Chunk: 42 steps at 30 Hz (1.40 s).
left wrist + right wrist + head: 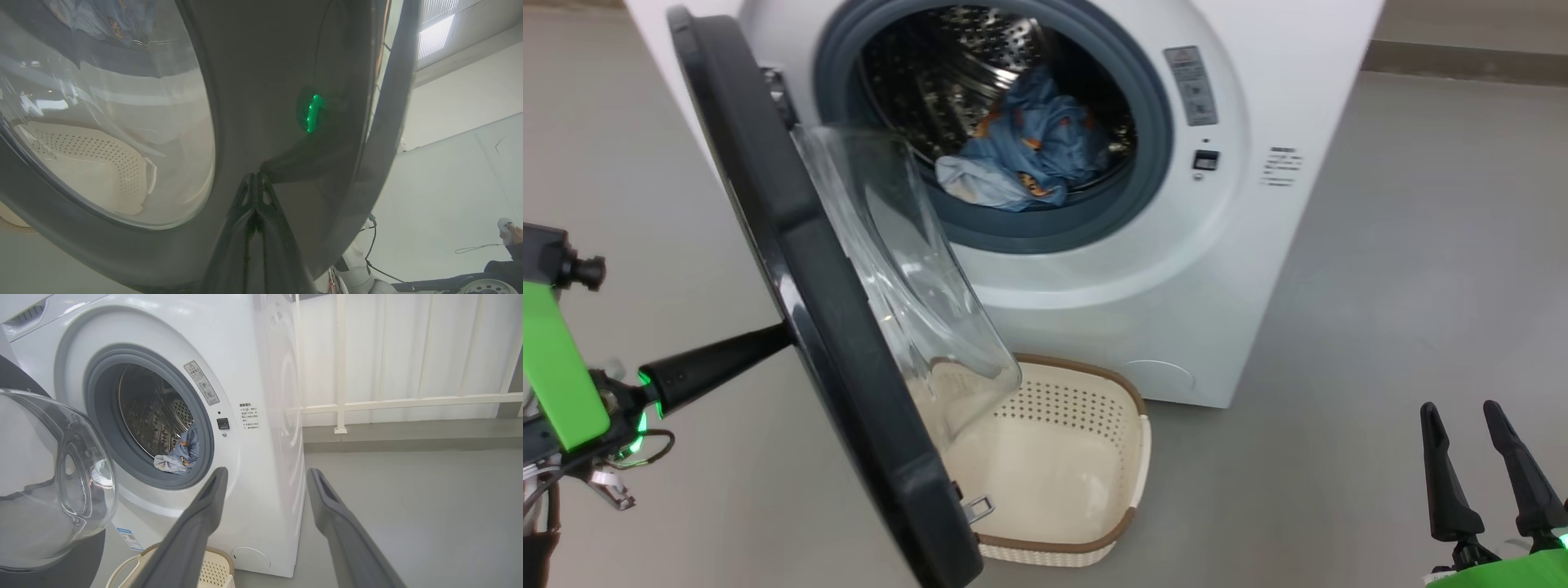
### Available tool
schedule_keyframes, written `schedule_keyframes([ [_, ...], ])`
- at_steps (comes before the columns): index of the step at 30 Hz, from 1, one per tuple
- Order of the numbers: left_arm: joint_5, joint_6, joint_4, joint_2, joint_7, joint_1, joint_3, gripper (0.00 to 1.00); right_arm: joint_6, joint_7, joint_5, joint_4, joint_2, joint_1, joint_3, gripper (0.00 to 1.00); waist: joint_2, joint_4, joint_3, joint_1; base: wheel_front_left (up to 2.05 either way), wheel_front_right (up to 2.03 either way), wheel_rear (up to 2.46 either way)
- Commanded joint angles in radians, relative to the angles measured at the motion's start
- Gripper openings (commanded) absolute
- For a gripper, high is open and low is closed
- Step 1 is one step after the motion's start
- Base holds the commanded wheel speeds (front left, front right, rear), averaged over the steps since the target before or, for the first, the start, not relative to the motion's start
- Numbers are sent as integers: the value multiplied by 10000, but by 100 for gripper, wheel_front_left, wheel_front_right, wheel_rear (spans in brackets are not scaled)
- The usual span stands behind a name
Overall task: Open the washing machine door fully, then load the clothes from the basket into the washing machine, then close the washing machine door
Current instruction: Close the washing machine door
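The white washing machine stands with its drum exposed, and the light blue clothes lie inside it. The black washing machine door hangs part-way swung, its glass bowl toward the drum. My left gripper is shut, its tip against the door's outer face; the left wrist view shows the tip touching the glossy black. The cream basket sits on the floor below the door with nothing in it. My right gripper is open at lower right, holding nothing, and points at the machine.
Grey floor spreads to the right of the machine. A white railing and pale wall stand behind it. A person's hand shows at the far right of the left wrist view. The basket rim lies well to the left of my right fingers.
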Motion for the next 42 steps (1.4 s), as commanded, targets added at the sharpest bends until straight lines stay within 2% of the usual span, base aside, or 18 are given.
schedule_keyframes([
  [1,61,-43,-277,303,-71,-498,327,0,56,-51,-14,-291,-204,-84,159,100,-1,-610,105,0,0,0,0],
  [10,411,-125,-49,141,-541,-623,353,0,56,-51,-17,-324,-190,-140,162,100,-1,-1752,167,0,0,0,0],
  [17,615,-229,170,140,-766,-716,400,0,56,-51,-1,-309,-170,-146,183,100,-1,-2289,201,0,0,0,0],
  [29,812,-356,442,190,-1041,-406,562,0,56,-51,-24,-263,-74,-117,180,100,-1,-2308,65,0,0,0,0],
  [41,950,-624,1071,224,-1781,1256,1264,0,56,-51,12,-278,-105,14,246,100,-1,-2116,-93,0,0,0,0],
  [42,935,-656,1137,188,-1855,1396,1321,4,56,-51,15,-284,-109,24,245,100,-1,-2103,-87,0,0,0,0],
])
